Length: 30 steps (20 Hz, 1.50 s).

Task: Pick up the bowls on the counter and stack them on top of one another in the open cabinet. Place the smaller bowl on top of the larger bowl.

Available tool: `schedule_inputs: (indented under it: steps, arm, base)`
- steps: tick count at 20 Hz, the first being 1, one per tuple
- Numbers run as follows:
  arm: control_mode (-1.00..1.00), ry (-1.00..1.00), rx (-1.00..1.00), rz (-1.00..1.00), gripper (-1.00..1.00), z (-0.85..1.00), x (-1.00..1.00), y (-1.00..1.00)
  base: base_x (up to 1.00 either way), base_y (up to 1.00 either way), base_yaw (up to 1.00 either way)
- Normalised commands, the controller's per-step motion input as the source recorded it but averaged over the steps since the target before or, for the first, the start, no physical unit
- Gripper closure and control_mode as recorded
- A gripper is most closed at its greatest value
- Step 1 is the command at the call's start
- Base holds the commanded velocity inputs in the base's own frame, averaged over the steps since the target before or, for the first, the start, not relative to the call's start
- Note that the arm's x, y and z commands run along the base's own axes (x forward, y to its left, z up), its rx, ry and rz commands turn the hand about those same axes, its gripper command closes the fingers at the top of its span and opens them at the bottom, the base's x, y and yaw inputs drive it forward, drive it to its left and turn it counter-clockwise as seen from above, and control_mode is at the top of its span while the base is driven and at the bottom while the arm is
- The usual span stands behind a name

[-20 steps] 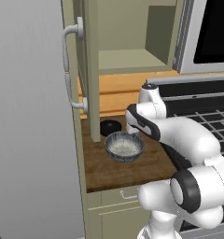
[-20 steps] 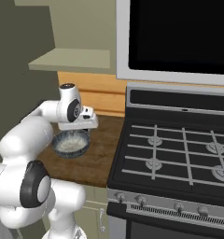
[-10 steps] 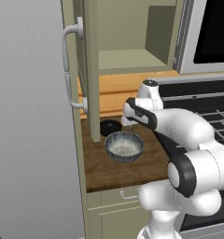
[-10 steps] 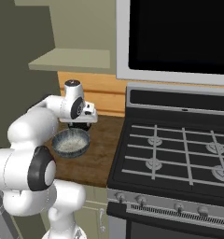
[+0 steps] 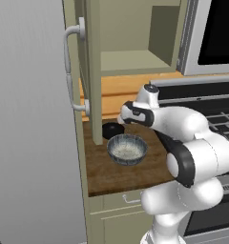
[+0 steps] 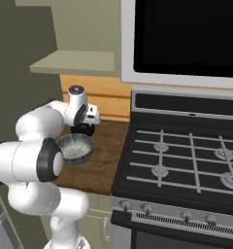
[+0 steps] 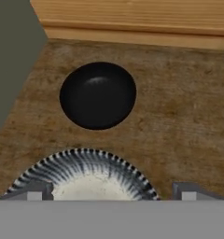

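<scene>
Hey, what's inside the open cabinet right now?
The open cabinet has a plain beige shelf with nothing on the part in view. Its door covers the left edge. The smaller bowl and larger bowl sit on the counter.

Wood-grain counter point(image 5: 121, 174) carries the black bowl point(image 5: 112, 129) and grey ribbed bowl point(image 5: 127, 148)

A solid black is seen on the smaller bowl point(image 7: 98, 94). The larger bowl point(image 5: 127, 148) is ribbed in dark grey-blue outside and speckled whitish inside. Dark brown wood grain is shown on the counter point(image 7: 188, 121), with a lighter orange-tan plank wall point(image 7: 132, 16) at its far edge. The open cabinet point(image 5: 130, 62) is coloured olive-beige, its door handle point(image 5: 71, 71) white.
</scene>
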Motion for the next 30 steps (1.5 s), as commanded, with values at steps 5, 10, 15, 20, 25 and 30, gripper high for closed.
schedule_inputs:
  steps: [5,10,15,20,25,30]
  arm:
    - [-1.00,-0.04,0.00,0.00,-1.00,-0.32,0.41,0.00]
    - [-1.00,0.04,0.00,0.00,-1.00,-0.33,0.16,0.00]
    - [-1.00,0.14,-0.03,-0.01,-1.00,-0.06,0.04,0.00]
    - [-1.00,0.12,-0.01,-0.15,-1.00,0.00,0.02,0.00]
    - [-1.00,0.09,0.00,-0.11,-1.00,-0.08,0.13,0.00]
    - [-1.00,0.03,0.00,-0.07,-1.00,-0.20,0.28,0.06]
  base:
    - [0.00,0.00,0.00]
    - [0.00,0.00,0.00]
    - [0.00,0.00,0.00]
    - [0.00,0.00,0.00]
    - [0.00,0.00,0.00]
    - [0.00,0.00,0.00]
